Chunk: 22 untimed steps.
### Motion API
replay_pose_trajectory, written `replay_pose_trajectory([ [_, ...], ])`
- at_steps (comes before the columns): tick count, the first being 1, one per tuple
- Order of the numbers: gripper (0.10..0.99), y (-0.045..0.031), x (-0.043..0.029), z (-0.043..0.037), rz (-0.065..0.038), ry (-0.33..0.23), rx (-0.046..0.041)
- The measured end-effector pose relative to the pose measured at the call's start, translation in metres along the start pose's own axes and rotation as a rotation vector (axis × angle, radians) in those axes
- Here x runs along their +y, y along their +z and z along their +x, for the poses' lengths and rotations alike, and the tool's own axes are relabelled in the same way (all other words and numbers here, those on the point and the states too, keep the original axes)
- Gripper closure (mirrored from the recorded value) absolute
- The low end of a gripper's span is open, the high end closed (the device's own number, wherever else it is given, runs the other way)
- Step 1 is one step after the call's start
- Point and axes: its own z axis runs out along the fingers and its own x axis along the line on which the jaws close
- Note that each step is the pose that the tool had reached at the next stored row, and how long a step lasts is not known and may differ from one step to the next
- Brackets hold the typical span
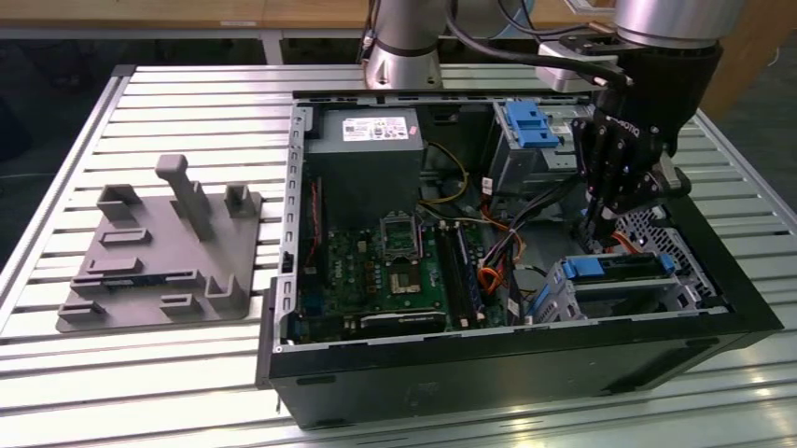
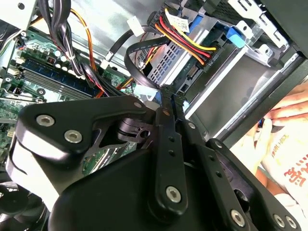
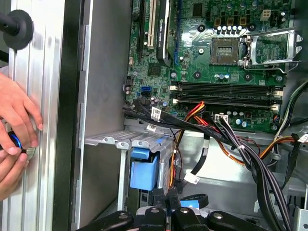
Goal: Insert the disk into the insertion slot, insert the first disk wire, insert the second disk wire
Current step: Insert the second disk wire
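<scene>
The disk (image 1: pixel 619 268), in its blue carrier, lies in the insertion slot (image 1: pixel 666 291), the low silver cage at the case's front corner on the exterior view's right. A connector with yellow, red and black wires (image 2: pixel 208 58) sits at the disk's end. My gripper (image 1: pixel 602 224) hangs just above that end, inside the black case. In the second wrist view the gripper (image 2: pixel 166 94) has its black fingers (image 2: pixel 169 130) pressed together on the end of a looping black disk wire (image 2: pixel 137 67). In the first wrist view the gripper (image 3: pixel 169 199) pinches a small black plug.
The taller metal bay with a blue latch (image 1: pixel 533 126) stands behind the gripper. Wire bundles (image 3: pixel 240 144) cross over the green motherboard (image 1: pixel 386 271). A grey fixture plate (image 1: pixel 162 252) lies on the table at the exterior view's left. A person's hands (image 3: pixel 14 120) rest beside the case wall.
</scene>
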Motion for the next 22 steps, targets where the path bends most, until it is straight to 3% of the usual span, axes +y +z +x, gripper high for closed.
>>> replay_pose_trajectory([
  [5, 0.941, 0.0001, -0.0008, 0.0, -0.001, 0.0, 0.0002],
  [7, 0.941, 0.0002, -0.0044, 0.0002, -0.019, -0.005, 0.0009],
  [11, 0.941, 0.0004, -0.0104, 0.0006, -0.074, -0.018, -0.0024],
  [14, 0.941, 0.0006, -0.0144, 0.0009, -0.094, -0.023, -0.0052],
  [15, 0.941, 0.0008, -0.0154, 0.001, -0.095, -0.023, -0.011],
  [17, 0.941, 0.0008, -0.0161, 0.0011, -0.094, -0.023, -0.0339],
  [22, 0.941, 0.0008, -0.0162, 0.0012, -0.089, -0.018, -0.1228],
])
